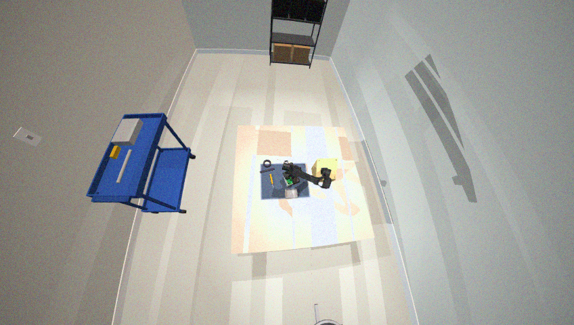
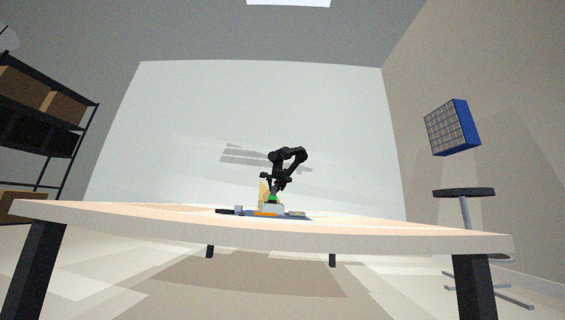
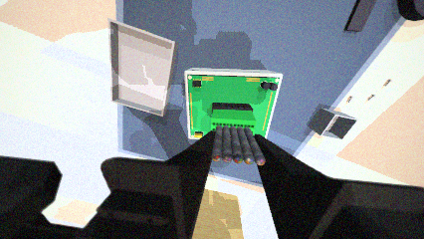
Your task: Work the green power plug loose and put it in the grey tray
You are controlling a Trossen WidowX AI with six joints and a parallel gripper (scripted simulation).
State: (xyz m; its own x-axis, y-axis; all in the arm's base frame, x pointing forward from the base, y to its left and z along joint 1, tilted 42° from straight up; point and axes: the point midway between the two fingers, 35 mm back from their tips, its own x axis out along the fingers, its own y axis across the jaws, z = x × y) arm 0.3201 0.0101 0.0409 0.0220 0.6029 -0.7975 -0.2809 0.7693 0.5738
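The jaws are closed on the green plug (image 2: 272,197) (image 3: 233,117), at or just above its black socket (image 2: 272,201) (image 3: 232,106); likely light and stiff, it wants a low grip on the housing, sparing the wires (image 2: 273,191) (image 3: 238,144).

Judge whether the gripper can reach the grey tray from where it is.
Probably yes: the grey tray lies open-topped beside the circuit board, nothing visible between, though the gripper first has to free the green plug.

Hand (image 1: 288,175) (image 2: 273,193) (image 3: 234,136) low, 2 fingers partly closed, angled downward
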